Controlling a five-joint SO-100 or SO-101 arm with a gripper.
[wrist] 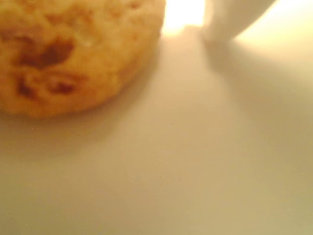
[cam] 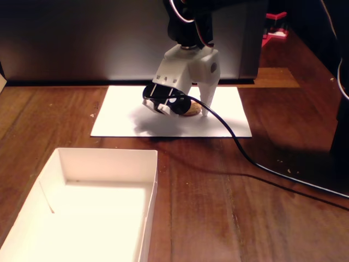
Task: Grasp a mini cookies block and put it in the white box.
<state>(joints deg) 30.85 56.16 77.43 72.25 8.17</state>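
Note:
The mini cookie (wrist: 73,54) fills the top left of the wrist view, tan with dark chip specks, lying on white paper. One white fingertip (wrist: 222,22) stands to its right with a bright gap between them. The other finger is out of that view. In the fixed view my gripper (cam: 189,112) is lowered onto the paper sheet with the cookie (cam: 192,111) between its fingers, and it looks open. The white box (cam: 109,155) stands empty at the front left, well apart from the gripper.
A flat white paper sheet (cam: 122,123) lies on the brown wooden table (cam: 229,207). A black cable (cam: 245,158) runs from the gripper across the table to the right. A dark wall stands behind, and a dark upright object (cam: 342,109) stands at the right edge.

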